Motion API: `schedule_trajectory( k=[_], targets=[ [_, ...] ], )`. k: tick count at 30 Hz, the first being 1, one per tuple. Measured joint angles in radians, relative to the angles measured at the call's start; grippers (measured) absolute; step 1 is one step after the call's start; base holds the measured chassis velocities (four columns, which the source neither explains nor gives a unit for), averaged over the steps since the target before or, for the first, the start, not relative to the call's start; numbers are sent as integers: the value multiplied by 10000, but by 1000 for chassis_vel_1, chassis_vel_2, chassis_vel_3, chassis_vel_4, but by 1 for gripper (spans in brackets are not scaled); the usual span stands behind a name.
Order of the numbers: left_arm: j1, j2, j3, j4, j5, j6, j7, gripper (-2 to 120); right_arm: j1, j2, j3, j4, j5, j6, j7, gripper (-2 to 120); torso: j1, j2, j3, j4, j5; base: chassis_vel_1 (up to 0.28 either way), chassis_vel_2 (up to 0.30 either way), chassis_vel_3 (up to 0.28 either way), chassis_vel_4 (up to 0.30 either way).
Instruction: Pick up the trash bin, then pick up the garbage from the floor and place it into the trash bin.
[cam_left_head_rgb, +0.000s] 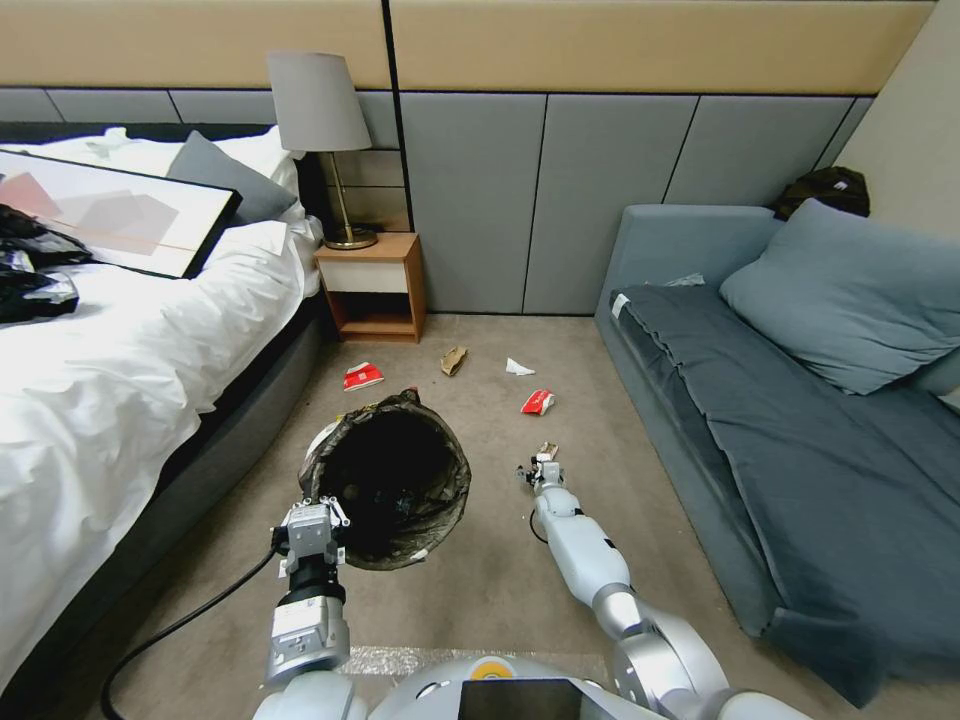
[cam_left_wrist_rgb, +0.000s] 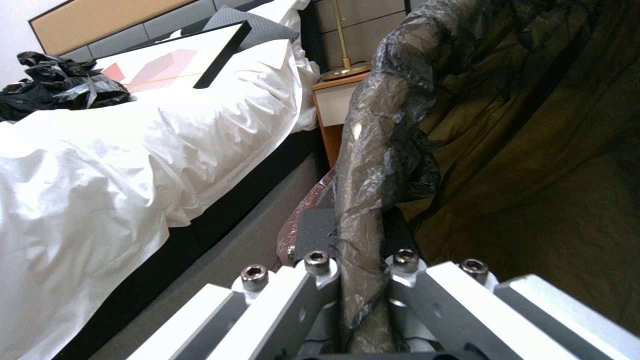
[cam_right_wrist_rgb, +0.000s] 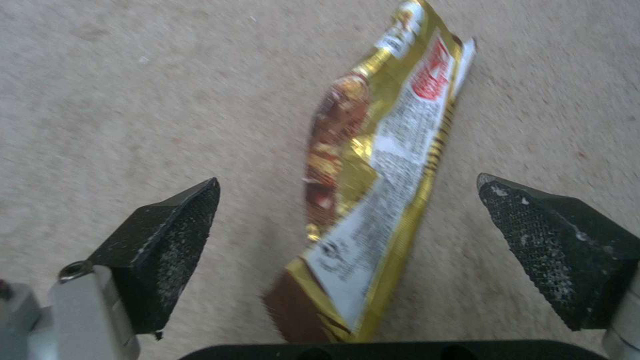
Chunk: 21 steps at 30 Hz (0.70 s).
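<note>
The trash bin (cam_left_head_rgb: 455, 500), white with a black bag liner, is held well above the carpet in front of me. My left gripper (cam_left_head_rgb: 310, 522) is shut on its near-left rim; the left wrist view shows the bag-covered rim (cam_left_wrist_rgb: 363, 165) pinched between the fingers of that gripper (cam_left_wrist_rgb: 357, 272). My right gripper (cam_left_head_rgb: 543, 466) is low over the floor to the right of the bin, open, with a gold and brown snack wrapper (cam_right_wrist_rgb: 373, 200) lying between its fingertips (cam_right_wrist_rgb: 167, 240). More garbage lies farther off: a red wrapper (cam_left_head_rgb: 363, 376), brown paper (cam_left_head_rgb: 453, 360), a white scrap (cam_left_head_rgb: 517, 367) and another red wrapper (cam_left_head_rgb: 537, 402).
A bed with white sheets (cam_left_head_rgb: 120, 350) runs along the left, carrying a framed picture (cam_left_head_rgb: 110, 215) and black plastic (cam_left_head_rgb: 30, 270). A wooden nightstand (cam_left_head_rgb: 372, 285) with a lamp stands at the wall. A grey sofa (cam_left_head_rgb: 800, 420) borders the right. A black cable (cam_left_head_rgb: 170, 625) hangs from my left wrist.
</note>
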Motion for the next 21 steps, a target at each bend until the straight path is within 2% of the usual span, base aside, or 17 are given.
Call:
schedule_trajectory(
  k=[2, 5, 6, 7, 9, 11, 12, 13, 15, 17, 19, 21],
  targets=[
    [-1, -1, 28, 11, 16, -8, -6, 0, 13, -68, 38, -118, 24, 8, -70, 84, 1, 0, 0, 0, 0, 0, 0, 0, 0],
    [-1, -2, 35, 11, 23, -10, -15, 0, 23, -105, 62, -230, 46, 10, -136, 77, 0, 0, 0, 0, 0, 0, 0, 0, 0],
    [-1, -3, 37, 11, 24, -16, -28, 0, 42, -142, 91, -363, 80, 11, -223, 70, 0, 0, 0, 0, 0, 0, 0, 0, 0],
    [-1, -3, 37, 11, 24, -16, -28, 0, 42, -142, 91, -363, 80, 11, -223, 70, 0, 0, 0, 0, 0, 0, 0, 0, 0],
    [9, -3, 37, -6, 27, -28, -52, 0, 43, -175, 110, -452, 151, 5, -319, 57, 0, 0, 0, 0, 0, 0, 0, 0, 0],
    [12, -4, 36, -9, 29, -35, -57, 0, 43, -175, 116, -482, 173, -2, -344, 55, 0, 0, 0, 0, 0, 0, 0, 0, 0],
    [16, -8, 39, -14, 35, -44, -67, 0, 49, -168, 132, -537, 219, -32, -365, 48, 0, 1, 0, 0, 0, 0, 0, 0, 0],
    [16, -8, 39, -14, 35, -44, -67, 0, 49, -168, 132, -537, 219, -32, -365, 48, 0, 1, 0, 0, 0, 0, 0, 0, 0],
    [27, -22, 62, -18, 58, -63, -91, 0, 76, -137, 167, -724, 267, -58, -406, 37, 0, 1, 0, 1, 0, 0, 0, 0, 0],
    [30, -25, 69, -20, 64, -67, -95, 0, 80, -129, 174, -760, 267, -55, -419, 34, 0, 0, 0, 0, 0, 0, 0, 0, 0],
    [39, -32, 80, -42, 79, -81, -114, 0, 83, -117, 203, -852, 264, -36, -467, 21, 0, 1, -1, 0, -2, 0, 0, 0, 0],
    [40, -33, 82, -43, 79, -81, -114, 0, 83, -114, 206, -868, 263, -31, -476, 19, 0, 1, -1, 1, -2, 0, 0, 0, 0]
  ],
)
